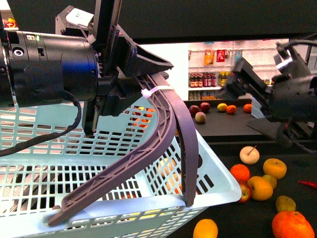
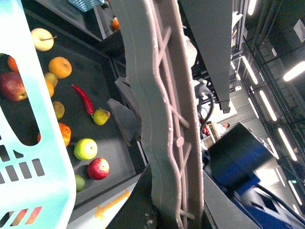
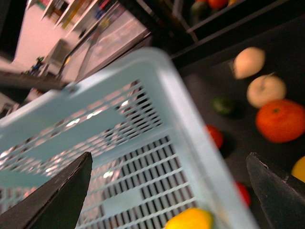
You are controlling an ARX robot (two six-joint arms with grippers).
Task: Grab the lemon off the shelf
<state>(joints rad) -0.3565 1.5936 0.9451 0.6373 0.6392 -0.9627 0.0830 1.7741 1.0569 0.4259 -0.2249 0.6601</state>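
The lemon [image 1: 205,229], a bright yellow oval with an orange-tinged end, lies on the lower tray of the black shelf [image 1: 229,128], just beside the corner of the light-blue basket [image 1: 218,171]. My left gripper [image 1: 148,74] is shut on the grey basket handle [image 1: 166,124], holding the basket up; in its wrist view the handle [image 2: 167,95] runs up from the left gripper [image 2: 167,205]. My right gripper [image 1: 233,87] hangs open above the shelf's lower tray, well above the lemon. In its wrist view the right gripper [image 3: 169,160] looks over the basket rim [image 3: 190,119], with a blurred yellow fruit [image 3: 189,219] low between the fingers.
Oranges [image 1: 292,224], golden-yellow round fruits [image 1: 275,167], a pale apple [image 1: 249,154], a pear [image 1: 286,202] and a red chili [image 1: 307,183] share the lower tray. More fruit [image 1: 222,106] sits on the upper tier. White store shelves of bottles [image 1: 203,79] stand behind.
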